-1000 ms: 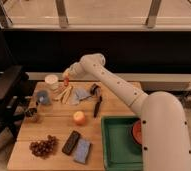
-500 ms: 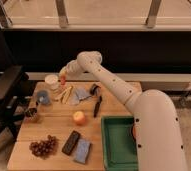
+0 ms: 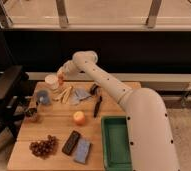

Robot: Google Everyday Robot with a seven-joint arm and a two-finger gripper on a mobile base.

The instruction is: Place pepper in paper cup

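The pincer (image 3: 62, 75) is up at the far left of the table (image 3: 59, 127), just beside the paper cup (image 3: 52, 81). It is pinched tight on the pepper (image 3: 60, 78), a small orange bit that shows at its tip, right by the cup's rim. The pepper looks very light and thin, a little bendy, with smooth skin that could slip. Holding it near the middle seems best, so the pointy end can drop in. The cup looks light too and could tip over easily.
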